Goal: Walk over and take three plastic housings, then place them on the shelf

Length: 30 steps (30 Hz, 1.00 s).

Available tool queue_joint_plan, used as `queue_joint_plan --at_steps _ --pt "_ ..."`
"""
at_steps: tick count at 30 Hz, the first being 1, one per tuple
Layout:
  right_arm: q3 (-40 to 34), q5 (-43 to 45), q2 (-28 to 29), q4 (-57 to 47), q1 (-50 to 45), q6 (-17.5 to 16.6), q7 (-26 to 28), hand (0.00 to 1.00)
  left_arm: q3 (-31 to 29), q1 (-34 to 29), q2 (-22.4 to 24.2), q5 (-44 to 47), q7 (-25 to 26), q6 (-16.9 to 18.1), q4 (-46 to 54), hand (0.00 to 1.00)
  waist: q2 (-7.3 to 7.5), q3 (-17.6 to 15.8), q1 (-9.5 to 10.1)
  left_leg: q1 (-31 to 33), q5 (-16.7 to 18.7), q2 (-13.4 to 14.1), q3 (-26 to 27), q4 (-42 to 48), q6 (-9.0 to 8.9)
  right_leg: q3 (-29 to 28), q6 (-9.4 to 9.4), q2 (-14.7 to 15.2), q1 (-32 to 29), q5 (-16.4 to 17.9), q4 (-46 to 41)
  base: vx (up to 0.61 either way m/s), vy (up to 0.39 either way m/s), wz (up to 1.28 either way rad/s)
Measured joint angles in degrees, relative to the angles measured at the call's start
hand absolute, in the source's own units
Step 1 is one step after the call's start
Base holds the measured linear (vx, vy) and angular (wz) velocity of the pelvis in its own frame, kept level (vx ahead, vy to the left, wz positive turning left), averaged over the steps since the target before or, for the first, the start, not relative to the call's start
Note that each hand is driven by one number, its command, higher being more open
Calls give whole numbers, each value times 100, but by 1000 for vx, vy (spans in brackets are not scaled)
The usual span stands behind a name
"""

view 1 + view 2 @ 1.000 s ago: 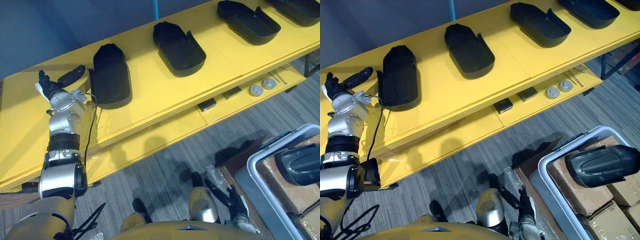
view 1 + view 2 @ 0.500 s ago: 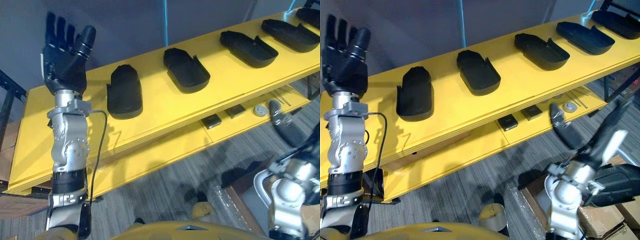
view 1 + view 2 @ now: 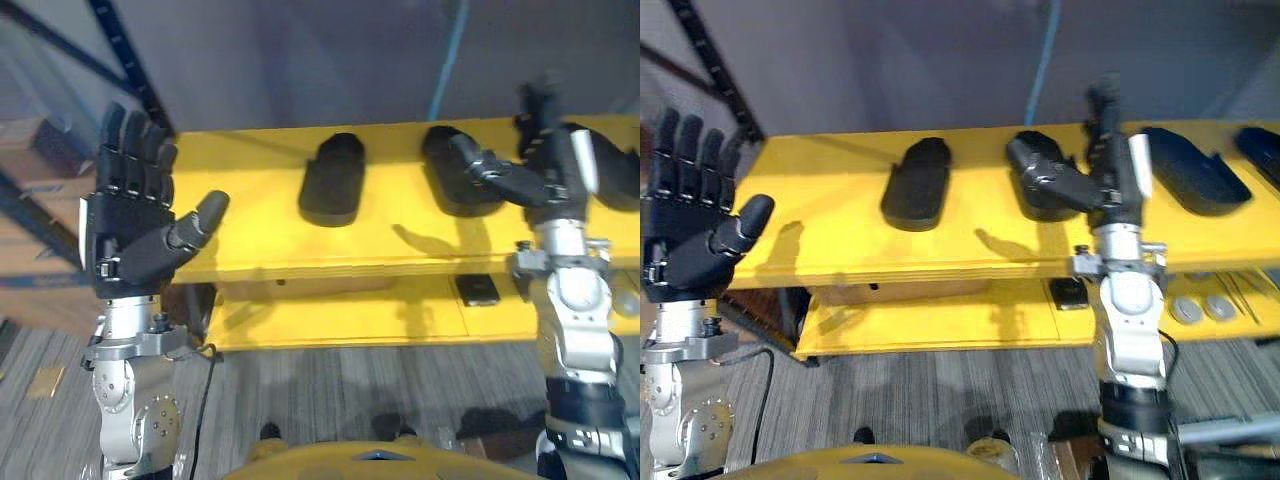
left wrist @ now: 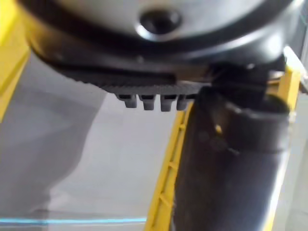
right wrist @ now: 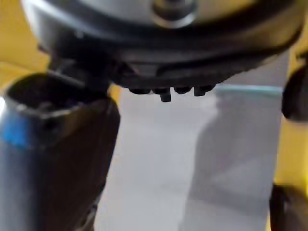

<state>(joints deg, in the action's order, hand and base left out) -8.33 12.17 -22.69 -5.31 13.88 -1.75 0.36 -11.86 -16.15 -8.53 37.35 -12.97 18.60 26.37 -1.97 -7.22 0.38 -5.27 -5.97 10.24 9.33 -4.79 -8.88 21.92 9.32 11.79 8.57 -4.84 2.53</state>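
On top tier of yellow shelf [image 3: 830,220], four black plastic housings lie in a row, each apart from the next. From robot's left: first housing [image 3: 917,182], lying alone w/ bare yellow on both sides. Second housing [image 3: 1028,150], partly behind the right thumb from this angle. Third housing [image 3: 1185,165], just past the right hand. Fourth housing [image 3: 1262,150], cut by the frame edge. All rest flat on the shelf; neither hand touches any of them.

Left hand [image 3: 125,235] is raised at robot's left, in front of the shelf's end, palm toward robot's right. Its fingers [image 3: 130,160] are straight and spread, pointing up, w/ thumb [image 3: 200,215] angled out to the side. It holds nothing. Left wrist view agrees: fingers run straight away from the cam, thumb sticks out beside them, nothing btwn them.

Right hand [image 3: 1118,170] is raised too, seen edge-on, btwn second and third housings from the head cam. Fingers point straight up, thumb [image 3: 1065,187] juts toward robot's left across the second housing's outline. Nothing is gripped, so it is relaxed and empty. A white cover shows on its side. Right wrist view shows the same: fingers straight, thumb out, no object in the palm.

Lower tier holds a small black block [image 3: 1070,292] and, further right, two round grey discs [image 3: 1188,311] side by side. Grey striped carpet [image 3: 940,400] lies below the shelf. A dark blue rack upright [image 3: 125,55] slants behind the left hand.
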Motion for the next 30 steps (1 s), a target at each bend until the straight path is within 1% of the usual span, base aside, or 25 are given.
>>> queue_joint_plan --at_steps 2,3,4,5,6,8,10,13,16,18,20,22,25,30 --pt "130 -22 3 213 197 107 -146 100 30 -89 2 0 -35 43 0 100 1 -1 111 60 -29 -17 -78 0 17 77 0 11 1 0 1 -14 4 32" --pt "233 -73 54 552 485 204 -411 100 48 -222 6 2 -79 80 -2 100 10 -7 174 103 -58 -34 -163 -1 23 155 0 20 18 0 1 -8 8 23" --pt "245 -100 76 679 582 247 -559 100 70 -264 12 1 -110 87 -12 100 12 -7 211 101 -61 -37 -175 -1 25 166 0 22 32 0 1 -9 11 21" --pt "243 -275 92 948 767 281 -876 100 178 -313 20 6 -151 112 -35 100 13 -8 285 99 -67 -48 -202 -1 29 197 0 32 54 0 1 -10 12 12" --pt "243 -449 112 1185 975 332 -1169 100 298 -393 29 4 -191 130 -35 100 12 -9 295 118 -78 -65 -238 -1 36 225 0 46 57 0 -1 -14 13 12" --pt "227 -516 116 1452 1217 379 -1513 100 502 -448 29 4 -254 127 -61 100 12 -9 291 171 -121 -78 -302 -2 39 287 0 54 51 0 -6 -20 11 15" --pt "227 -495 117 1716 1451 393 -1655 100 698 -445 33 5 -275 120 -154 100 1 -23 299 195 -142 -78 -339 -2 40 313 -3 53 40 2 -19 -35 7 10" --pt "293 -464 117 2134 1760 483 -1560 100 811 -434 35 11 -417 107 -346 100 -25 -51 315 212 -143 -77 -361 -3 41 330 -10 53 31 8 -36 -37 8 3" --pt "442 -467 116 2956 2218 527 -1577 100 914 -376 34 32 -499 88 -396 100 -57 -114 352 309 -197 -77 -402 -2 55 360 -16 53 -62 12 -63 -41 5 6" --pt "449 -453 115 3403 2449 625 -1593 100 989 -294 37 30 -582 31 -398 100 -122 -243 419 364 -231 -77 -453 -2 57 403 -16 57 -95 12 -103 -51 3 11" --pt "466 -380 115 3687 2571 659 -1505 100 1016 -269 44 29 -593 27 -405 100 -164 -283 458 445 -267 -77 -506 0 59 439 -25 60 -154 17 -142 -22 2 14" --pt "487 -252 115 3803 2581 685 -1413 100 1034 -237 44 30 -591 28 -472 100 -180 -304 498 468 -298 -81 -541 2 59 465 -21 60 -160 10 -148 2 -1 9" --pt "693 -245 112 4009 2697 715 -1134 100 1035 -236 44 50 -586 26 -702 100 -185 -351 531 464 -297 -81 -552 3 58 465 -19 61 -157 9 -156 0 0 0" --pt "923 -283 -27 4241 3198 772 -812 100 1100 -226 48 40 -587 10 -827 100 -211 -597 547 473 -304 -82 -574 2 60 473 -21 67 -168 11 -183 -21 6 1"
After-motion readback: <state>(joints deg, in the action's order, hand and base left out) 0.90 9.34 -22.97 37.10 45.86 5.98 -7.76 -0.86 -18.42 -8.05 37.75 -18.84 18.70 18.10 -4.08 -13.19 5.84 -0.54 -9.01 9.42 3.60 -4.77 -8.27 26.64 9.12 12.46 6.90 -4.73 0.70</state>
